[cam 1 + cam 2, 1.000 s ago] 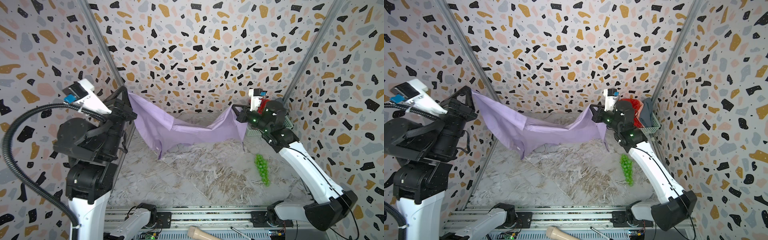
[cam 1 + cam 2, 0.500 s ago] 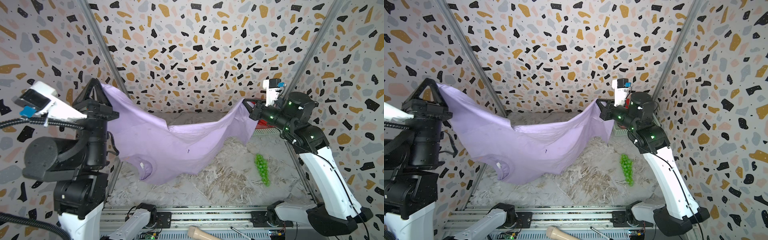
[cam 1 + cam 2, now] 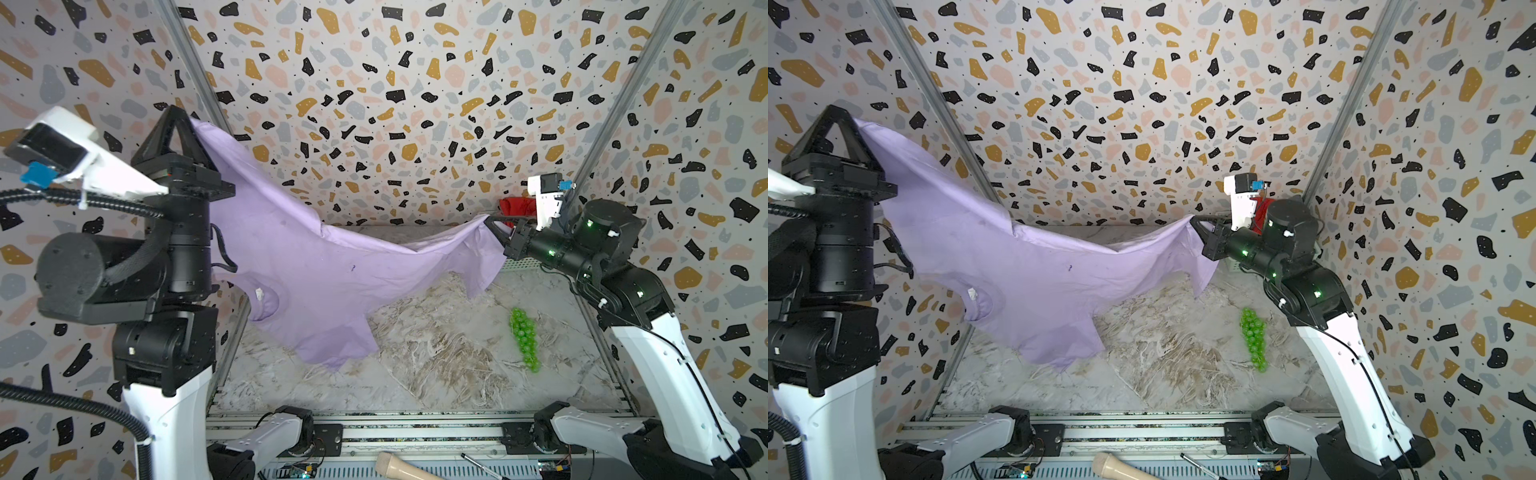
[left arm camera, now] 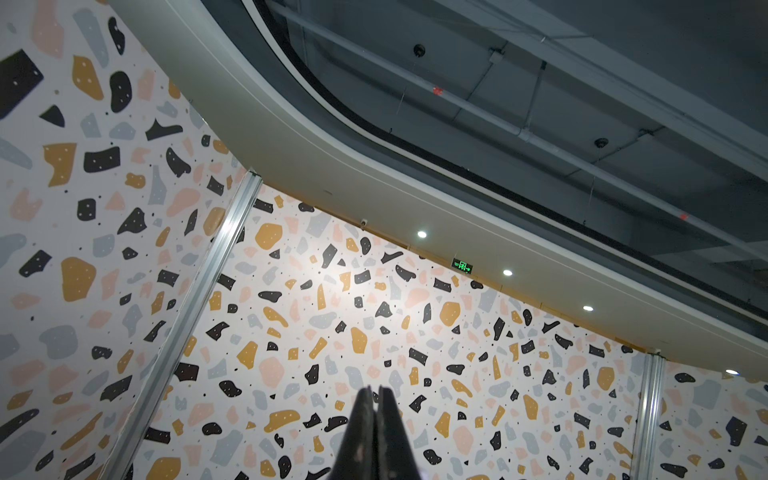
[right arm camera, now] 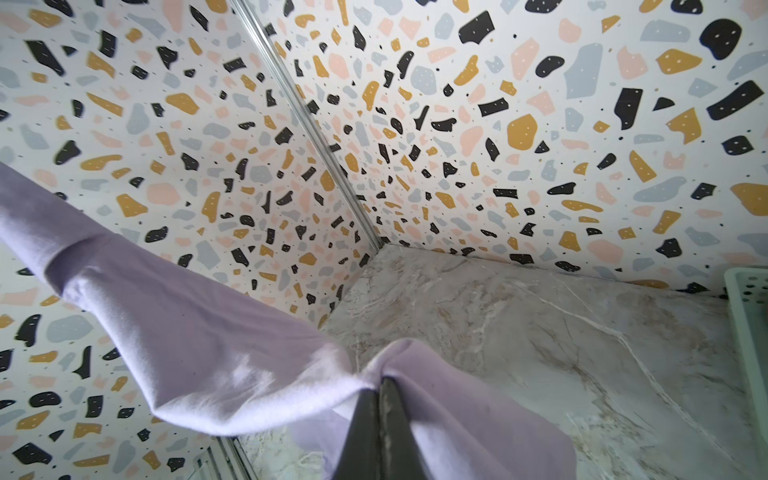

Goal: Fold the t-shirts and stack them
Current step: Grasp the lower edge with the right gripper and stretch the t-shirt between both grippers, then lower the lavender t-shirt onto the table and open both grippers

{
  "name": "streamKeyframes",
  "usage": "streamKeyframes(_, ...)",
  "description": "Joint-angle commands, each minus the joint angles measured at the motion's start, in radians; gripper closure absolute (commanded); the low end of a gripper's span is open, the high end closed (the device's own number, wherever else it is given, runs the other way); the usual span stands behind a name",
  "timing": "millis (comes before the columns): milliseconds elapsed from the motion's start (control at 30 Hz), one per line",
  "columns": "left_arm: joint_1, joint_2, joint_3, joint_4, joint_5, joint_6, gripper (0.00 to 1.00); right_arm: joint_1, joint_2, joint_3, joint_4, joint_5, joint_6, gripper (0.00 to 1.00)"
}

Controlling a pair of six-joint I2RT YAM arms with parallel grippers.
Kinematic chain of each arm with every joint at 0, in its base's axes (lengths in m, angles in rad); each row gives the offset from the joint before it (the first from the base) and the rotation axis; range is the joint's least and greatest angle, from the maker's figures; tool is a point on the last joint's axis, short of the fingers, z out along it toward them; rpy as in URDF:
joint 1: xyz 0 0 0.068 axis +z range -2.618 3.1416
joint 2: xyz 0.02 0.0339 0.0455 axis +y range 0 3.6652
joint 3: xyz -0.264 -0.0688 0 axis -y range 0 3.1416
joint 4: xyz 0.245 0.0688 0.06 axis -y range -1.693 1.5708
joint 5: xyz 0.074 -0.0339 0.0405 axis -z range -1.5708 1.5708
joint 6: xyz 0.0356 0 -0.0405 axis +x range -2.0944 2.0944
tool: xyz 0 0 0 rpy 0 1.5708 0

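Jaws of the left gripper (image 3: 178, 113) are clenched on one edge of the lavender t-shirt (image 3: 316, 282). This gripper is raised high at about 10 o'clock in both top views, with its tips pointed upward. In the left wrist view the two fingers (image 4: 361, 432) are seen pressed together against the speckled wall (image 4: 291, 332). Jaws of the right gripper (image 3: 489, 219) are likewise closed on the opposite edge of the garment at about 3 o'clock, lower than the left. In the right wrist view the cloth is seen bunched where it is pinched. The lavender t-shirt is stretched between the two grippers and hung above the worktop (image 3: 436, 374), sloping down from 10 o'clock towards 3 o'clock. Its lowest fold is drooped at about 7 o'clock, and whether that fold touches the worktop cannot be told. A red t-shirt (image 3: 517, 205) is seen bunched at 2 o'clock, behind the right gripper in the far corner, near the pale green basket (image 5: 748, 324). A bunch of green grapes (image 3: 524, 334) is laid on the worktop at 4 o'clock, apart from the hanging cloth.
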Motion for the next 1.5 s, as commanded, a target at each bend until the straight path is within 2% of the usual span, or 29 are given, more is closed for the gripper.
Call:
streamKeyframes(0, 0.006, 0.057, -0.040, 0.095, 0.049, -0.003, 1.00, 0.002, -0.002, -0.121, 0.074, 0.000, 0.037, 1.00)
streamKeyframes(133, 0.006, 0.183, -0.117, 0.135, 0.075, -0.020, 1.00, -0.004, 0.039, -0.259, 0.229, 0.019, 0.061, 1.00)
streamKeyframes(300, 0.006, 0.359, -0.163, 0.240, 0.128, -0.063, 1.00, -0.052, 0.202, -0.300, 0.412, 0.006, 0.022, 1.00)
streamKeyframes(400, 0.007, 0.504, -0.106, 0.209, 0.094, -0.058, 1.00, -0.101, 0.347, -0.291, 0.529, 0.000, 0.005, 1.00)
streamKeyframes(533, 0.042, 0.730, 0.077, 0.073, 0.099, -0.061, 1.00, -0.180, 0.563, -0.209, 0.619, -0.020, 0.043, 1.00)
streamKeyframes(567, 0.054, 0.780, 0.122, 0.040, 0.115, -0.067, 0.96, -0.195, 0.605, -0.181, 0.615, -0.033, 0.050, 0.99)
streamKeyframes(600, 0.069, 0.833, 0.183, -0.005, 0.139, -0.082, 0.79, -0.208, 0.660, -0.147, 0.597, -0.065, 0.050, 0.86)
streamKeyframes(633, 0.084, 0.885, 0.247, -0.075, 0.173, -0.089, 0.61, -0.218, 0.708, -0.104, 0.552, -0.088, 0.039, 0.62)
streamKeyframes(667, 0.092, 0.921, 0.302, -0.139, 0.184, -0.092, 0.56, -0.222, 0.731, -0.081, 0.514, -0.095, 0.029, 0.40)
streamKeyframes(700, 0.096, 0.946, 0.341, -0.201, 0.179, -0.086, 0.51, -0.223, 0.736, -0.080, 0.500, -0.097, 0.013, 0.31)
streamKeyframes(767, 0.098, 0.942, 0.328, -0.277, 0.154, -0.055, 0.42, -0.222, 0.699, -0.136, 0.516, -0.094, -0.001, 0.25)
streamKeyframes(833, 0.098, 0.880, 0.215, -0.304, 0.120, -0.033, 0.39, -0.222, 0.639, -0.207, 0.524, -0.088, -0.016, 0.21)
streamKeyframes(1000, 0.098, 0.641, -0.183, -0.369, 0.114, -0.041, 0.38, -0.207, 0.481, -0.401, 0.437, -0.069, -0.043, 0.21)
streamKeyframes(1133, 0.098, 0.408, -0.569, -0.443, 0.164, -0.131, 0.39, -0.171, 0.338, -0.547, 0.314, 0.008, -0.092, 0.21)
streamKeyframes(1233, 0.098, 0.239, -0.840, -0.443, 0.203, -0.256, 0.40, -0.144, 0.254, -0.633, 0.265, 0.006, -0.113, 0.21)
streamKeyframes(1333, 0.097, 0.113, -1.043, -0.481, 0.216, -0.340, 0.43, -0.112, 0.184, -0.723, 0.249, 0.015, -0.128, 0.21)
streamKeyframes(1467, 0.094, -0.003, -1.220, -0.536, 0.207, -0.367, 0.44, -0.085, 0.123, -0.803, 0.232, 0.026, -0.129, 0.20)
